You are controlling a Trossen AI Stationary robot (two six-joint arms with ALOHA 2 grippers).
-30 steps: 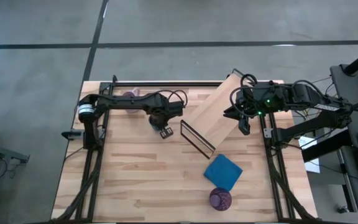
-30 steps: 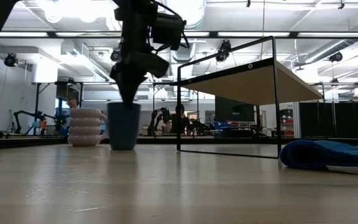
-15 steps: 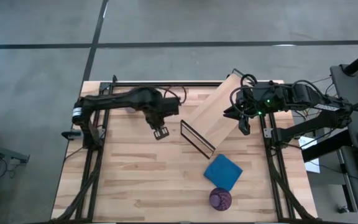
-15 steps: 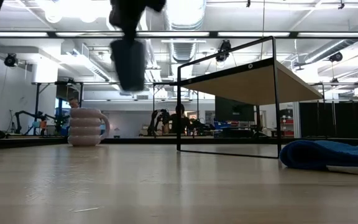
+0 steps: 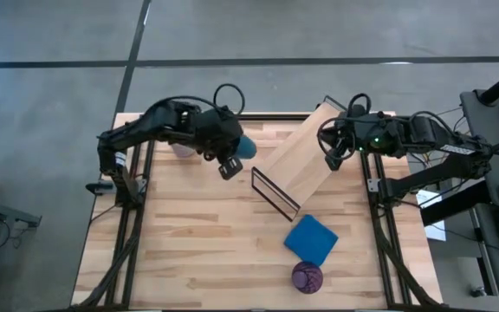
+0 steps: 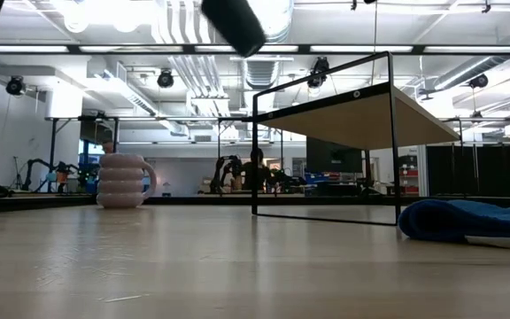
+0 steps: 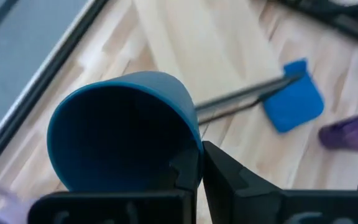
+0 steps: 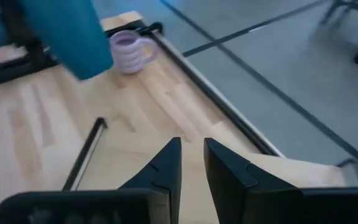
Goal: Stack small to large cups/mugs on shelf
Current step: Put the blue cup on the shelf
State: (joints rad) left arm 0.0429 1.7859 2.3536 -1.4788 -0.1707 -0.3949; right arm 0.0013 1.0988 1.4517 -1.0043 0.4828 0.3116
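- left gripper [image 5: 229, 165] clenched on the rim of the small dark blue cup [image 5: 243, 146], held tilted in the air above the table's rear half, just beside the shelf's [image 5: 300, 158] near end.
- shelf: smooth pale plank on a thin black wire frame, set diagonally; open tabletop [image 5: 197, 251] lies in front of it.
- ribbed lavender mug [image 6: 123, 181] stands upright near the rear left edge.
- translucent purple tumbler [image 5: 307, 276] near the front edge, just beside the flat blue cloth [image 5: 310, 238].
- right gripper [image 5: 330, 161] over the shelf's far end, fingers nearly closed on nothing.
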